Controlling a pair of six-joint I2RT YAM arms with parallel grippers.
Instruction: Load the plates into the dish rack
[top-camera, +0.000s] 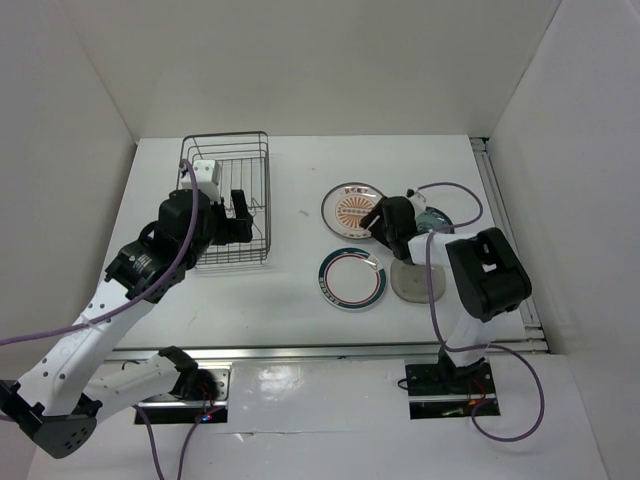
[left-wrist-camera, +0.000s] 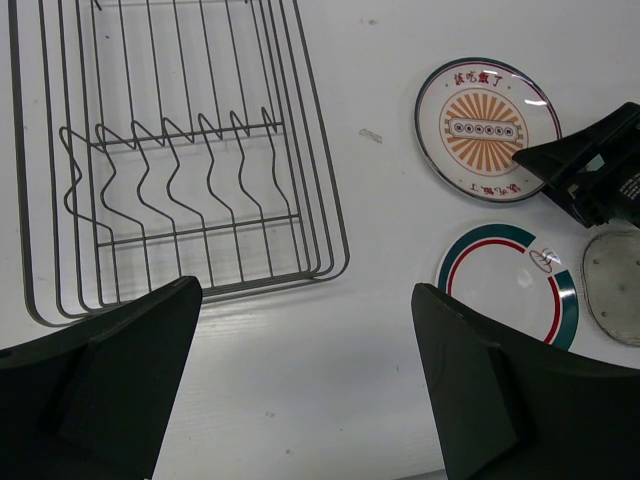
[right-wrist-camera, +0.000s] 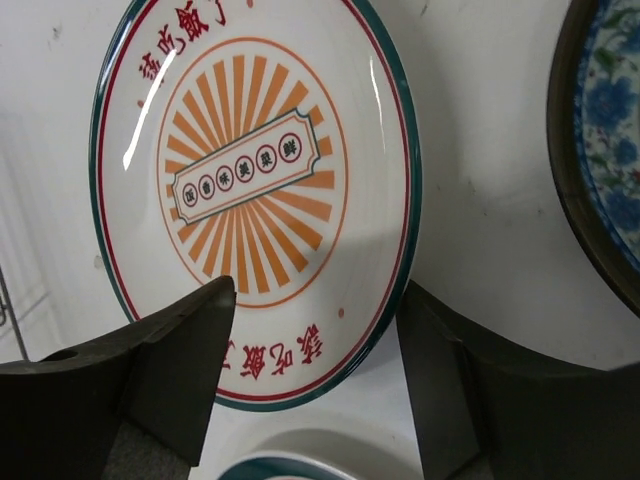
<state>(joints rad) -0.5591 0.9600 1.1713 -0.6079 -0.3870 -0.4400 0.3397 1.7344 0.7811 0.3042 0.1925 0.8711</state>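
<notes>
From the right wrist, the right fingers (right-wrist-camera: 150, 370) stand spread apart with nothing gripped. The sunburst plate (right-wrist-camera: 250, 190) (white, with orange-red rays at its centre) lies flat on the desk (right-wrist-camera: 480, 200) straight ahead, its near rim in the gap between them; whether either finger touches that rim I cannot tell. The dark teal patterned plate (right-wrist-camera: 612, 140) is cut off at the right edge, and a sliver of another rim shows at the bottom. From the left wrist, the left fingers (left-wrist-camera: 110, 390) are likewise released and empty, hovering high above the dish rack (left-wrist-camera: 325, 205), which holds no plate. The ring-rimmed plate (left-wrist-camera: 505, 295) and the beige-grey plate (left-wrist-camera: 615, 285) lie well to the right, the latter cropped. From above, the rack sits left of all four plates, so the right arm (top-camera: 480, 270) is nearer the plates and the left arm (top-camera: 150, 270) nearer the rack — the right arm's body hides most of the teal plate.
</notes>
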